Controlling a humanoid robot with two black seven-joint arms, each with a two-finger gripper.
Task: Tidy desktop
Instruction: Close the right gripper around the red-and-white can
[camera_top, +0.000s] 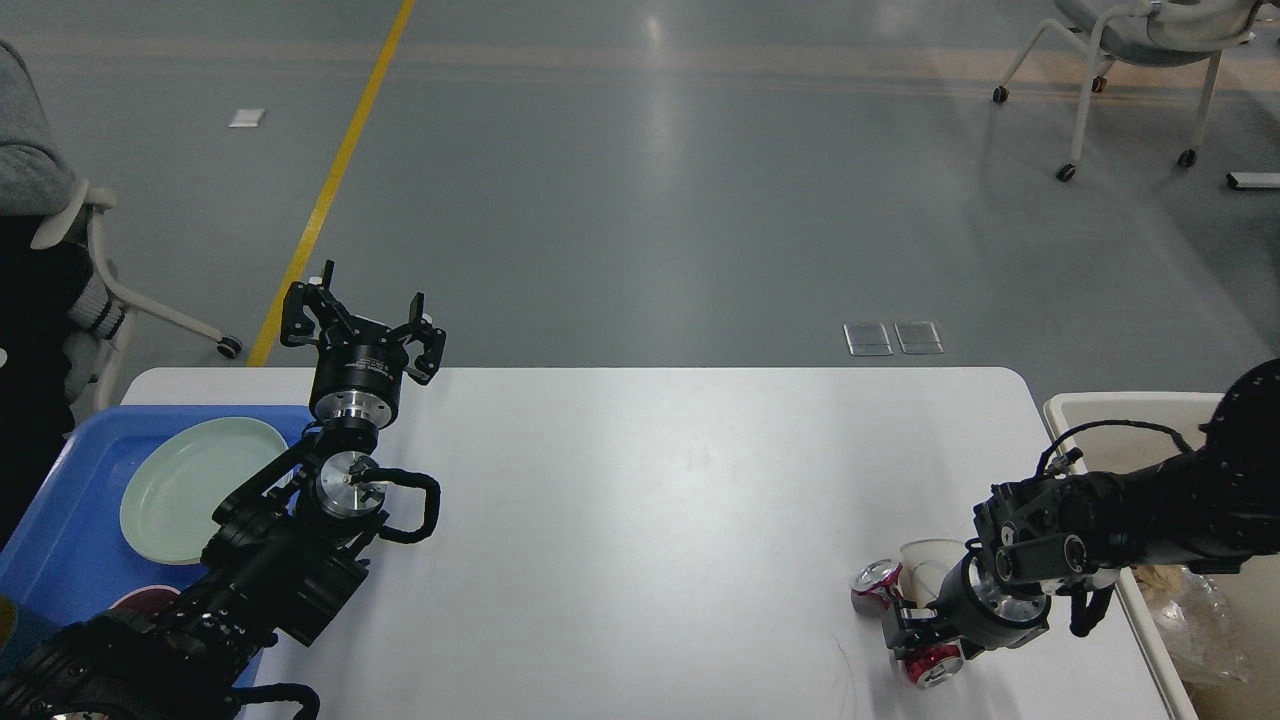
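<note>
Desktop (640, 520), white with rounded corners, fills the lower middle of the head view; most of its surface is bare. Near its right front corner lie a red can (872, 585) with a silver end facing up-left, a white paper cup (928, 565) on its side just beside it, and a second red can end (932, 668) lower down. My right gripper (905, 632) is down among these three, low over the tabletop; its dark fingers merge with the cans, so I cannot tell whether they are closed or spread, or whether they grip anything. My left gripper (362, 322) is raised above the far left edge of the desktop, fingers spread apart, holding nothing. Blue tray (60, 520) sits at the left edge, carrying a pale green plate (195, 485). Beige bin (1110, 410) stands just beside the right edge, with crumpled clear plastic (1195, 610) inside.
</note>
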